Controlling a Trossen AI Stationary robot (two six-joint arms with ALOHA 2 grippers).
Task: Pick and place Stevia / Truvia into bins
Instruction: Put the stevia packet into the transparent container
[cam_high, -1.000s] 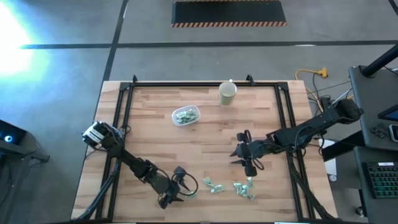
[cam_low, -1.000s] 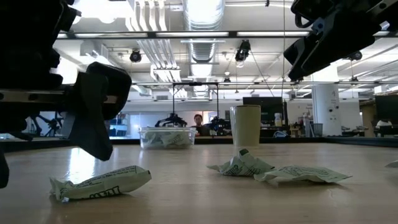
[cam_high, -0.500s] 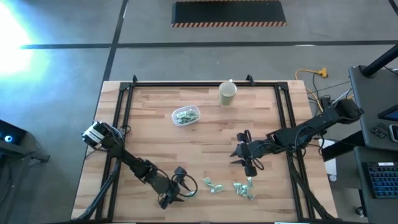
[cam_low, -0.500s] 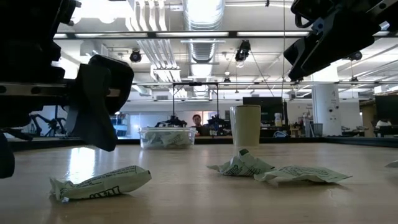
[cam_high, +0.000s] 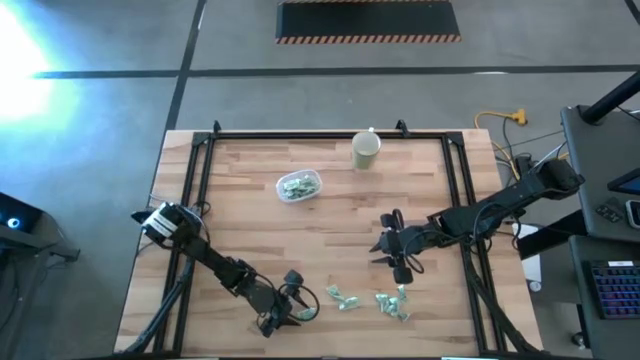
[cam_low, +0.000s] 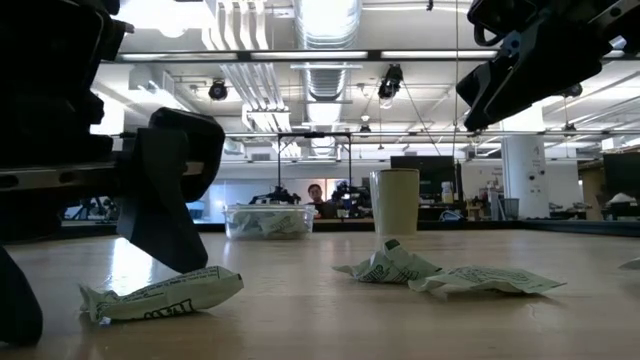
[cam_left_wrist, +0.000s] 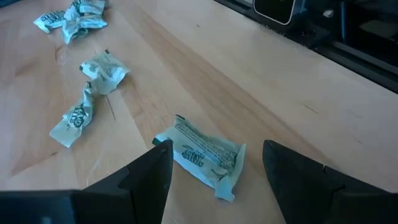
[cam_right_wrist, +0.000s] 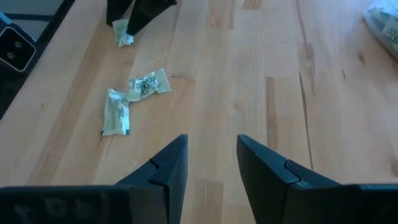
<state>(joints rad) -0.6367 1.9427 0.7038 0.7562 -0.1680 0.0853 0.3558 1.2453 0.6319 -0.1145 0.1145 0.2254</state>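
Several pale green Stevia sachets lie flat on the wooden table near its front edge: a loose group (cam_high: 390, 303), two more (cam_high: 345, 298), and one crumpled sachet (cam_left_wrist: 208, 157) apart at their left. My left gripper (cam_left_wrist: 217, 146) is open and low over that one, a finger on either side of it; one finger (cam_low: 175, 200) hangs just over the sachet (cam_low: 160, 293), and I cannot tell if it touches. My right gripper (cam_high: 393, 250) hovers part open over bare wood behind the group, nothing between its fingers (cam_right_wrist: 212, 140). The clear bin (cam_high: 299, 186) sits at the far middle with sachets in it.
A beige paper cup (cam_high: 365, 150) stands upright near the far edge, to the right of the bin. Black rails (cam_high: 200, 200) run along the table's left, right and far sides. Bare wood lies between the bin and the sachets.
My left gripper has sunk a little toward the table, closing in from above on the lone sachet, its fingers staying open. The sachet has not moved.
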